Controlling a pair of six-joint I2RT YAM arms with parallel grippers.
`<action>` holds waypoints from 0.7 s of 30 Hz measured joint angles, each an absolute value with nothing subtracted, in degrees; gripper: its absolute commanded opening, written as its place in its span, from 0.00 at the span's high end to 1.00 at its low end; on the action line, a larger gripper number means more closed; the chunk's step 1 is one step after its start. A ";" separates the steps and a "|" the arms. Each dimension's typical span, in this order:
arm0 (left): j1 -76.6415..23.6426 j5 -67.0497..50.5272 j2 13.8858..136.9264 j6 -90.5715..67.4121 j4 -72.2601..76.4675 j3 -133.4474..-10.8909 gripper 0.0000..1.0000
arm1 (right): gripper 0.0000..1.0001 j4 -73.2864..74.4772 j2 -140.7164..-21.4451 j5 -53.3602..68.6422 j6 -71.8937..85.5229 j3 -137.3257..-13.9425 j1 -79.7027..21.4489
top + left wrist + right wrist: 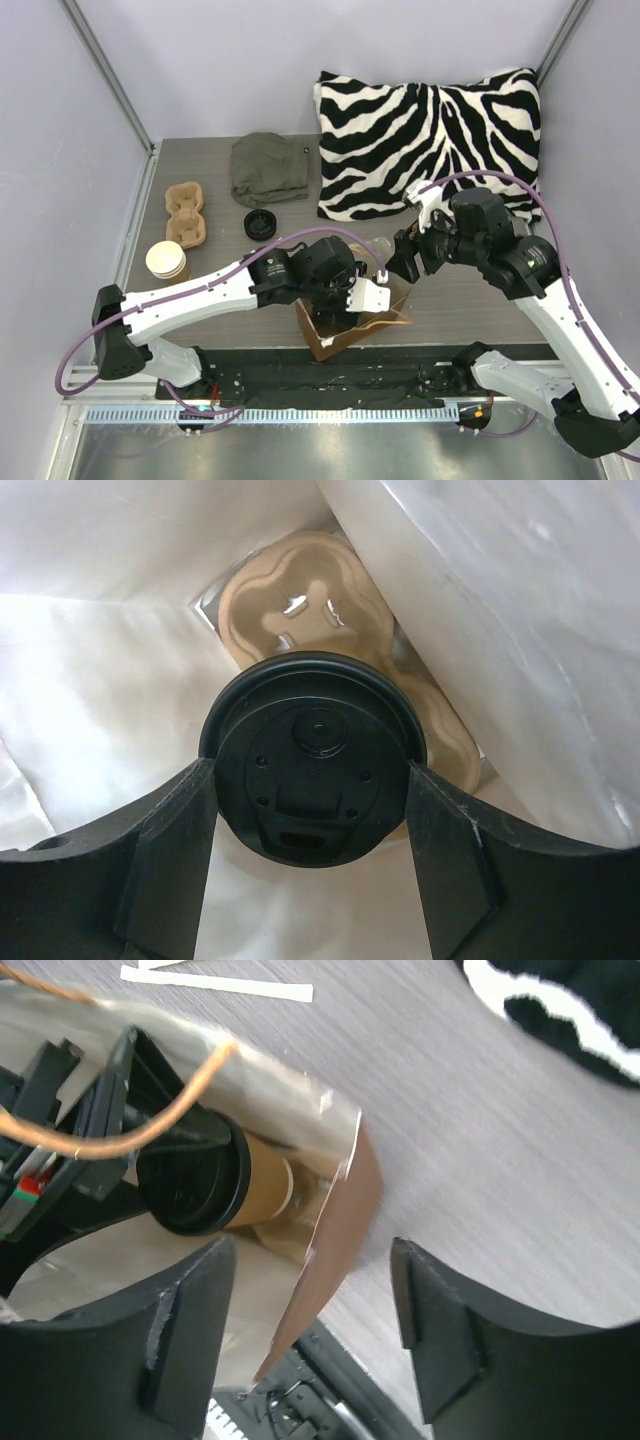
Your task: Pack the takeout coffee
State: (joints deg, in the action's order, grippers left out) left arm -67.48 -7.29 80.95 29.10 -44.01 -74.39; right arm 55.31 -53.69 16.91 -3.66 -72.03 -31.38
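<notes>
Left end effector (312,775) pinches the takeout coffee (262,1188), a tan-brown paper cup with black round lid, inside the white-lined brown paper bag (340,1215), over a tan moulded-pulp cup carrier (300,590). Right end effector (312,1260) hangs spread beside the bag's rim above the grey wood-grain desk (480,1130).

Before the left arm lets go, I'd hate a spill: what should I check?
1. Cup held by left gripper: ok, gripped at the lid's sides.
2. Lid on cup: ok.
3. Carrier lying in bag under cup: ok.
4. Cup lined up with a carrier hole: cannot tell, lid hides it.
5. Right gripper open: ok.
</notes>
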 measured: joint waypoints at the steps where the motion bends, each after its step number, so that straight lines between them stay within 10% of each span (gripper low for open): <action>1: -67.48 -7.90 80.66 29.74 -43.99 -74.41 0.98 | 0.22 55.46 -54.22 17.17 -4.43 -72.93 -31.38; 16: -67.13 -12.19 80.42 35.20 -45.04 -75.05 0.98 | 0.22 52.90 -64.12 28.21 -24.08 -77.06 -31.38; 21: -66.70 -12.56 80.90 35.46 -45.50 -75.99 0.98 | 0.41 50.72 -69.06 29.98 -28.32 -78.37 -31.38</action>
